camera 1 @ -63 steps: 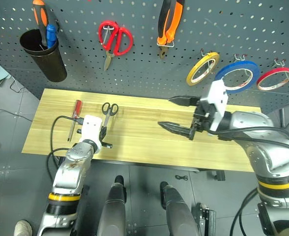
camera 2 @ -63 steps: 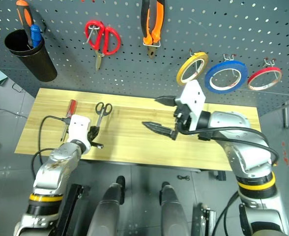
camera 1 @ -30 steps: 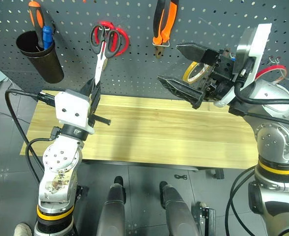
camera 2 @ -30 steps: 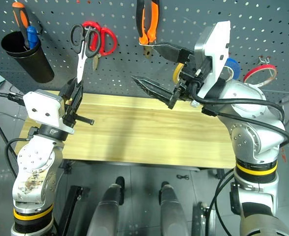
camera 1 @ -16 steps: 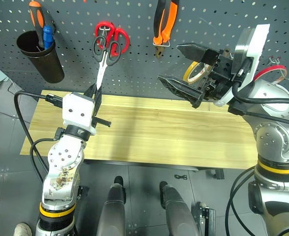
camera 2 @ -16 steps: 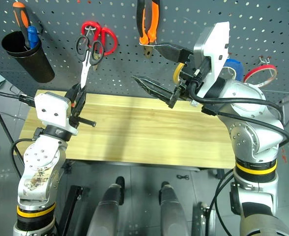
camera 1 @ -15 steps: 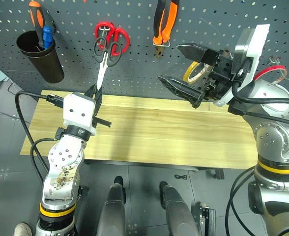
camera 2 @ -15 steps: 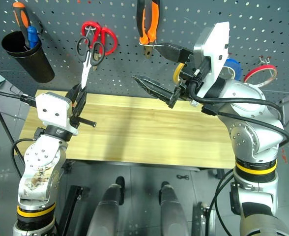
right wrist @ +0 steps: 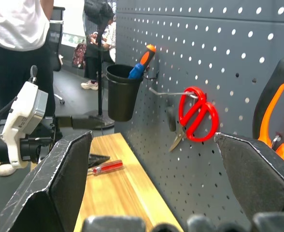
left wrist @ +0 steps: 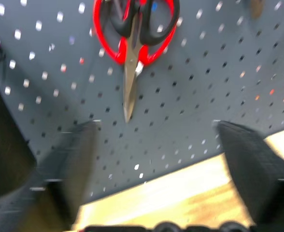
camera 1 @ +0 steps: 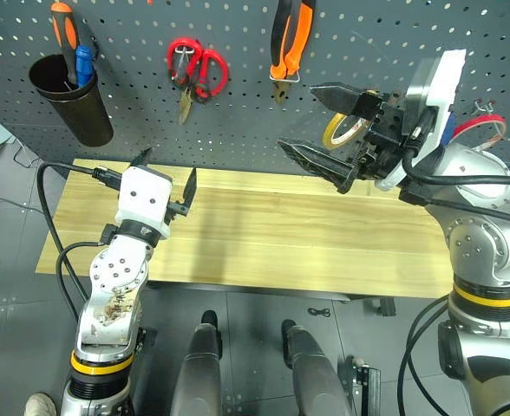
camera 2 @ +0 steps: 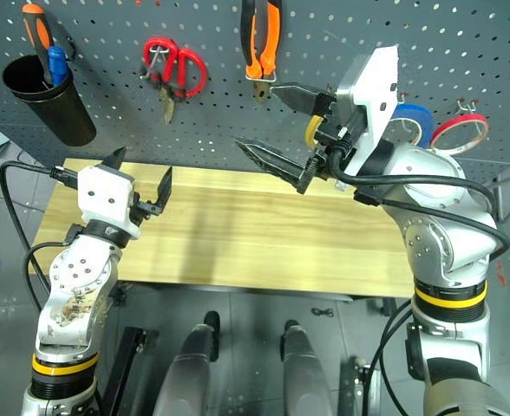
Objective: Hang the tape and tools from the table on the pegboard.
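Nearest to me, the left gripper [camera 1: 166, 171] hovers over the left end of the table [camera 1: 264, 234]. Its two fingers are spread wide with nothing between them, and they point at the pegboard [camera 1: 134, 43]. The right gripper [camera 1: 322, 130] hangs higher, over the middle of the table. Its fingers are also spread and empty, aimed leftward along the board.

From the right wrist camera I see the red-handled screwdriver [right wrist: 106, 167] lying flat on the planks, close under the left gripper. It is the one task tool on the table.

On the board, the small scissors [left wrist: 125, 30] hang straight ahead of the left gripper. Their black loops lie over the red scissors [camera 1: 210, 71], apparently on the same hook, blades down. The pliers [camera 1: 288, 43] hang to the right of them, jaws down. Further right comes a row of tape rings on hooks. The yellow tape [camera 1: 342, 130] is partly hidden behind the right gripper, the blue tape [camera 2: 411, 117] shows just past the wrist, and the red tape [camera 1: 485, 126] is at the far end.

At the board's left, the cup [camera 1: 73, 100] holds an orange and a blue screwdriver. Beyond it, in the right wrist view, a person in a white shirt [right wrist: 16, 24] stands.
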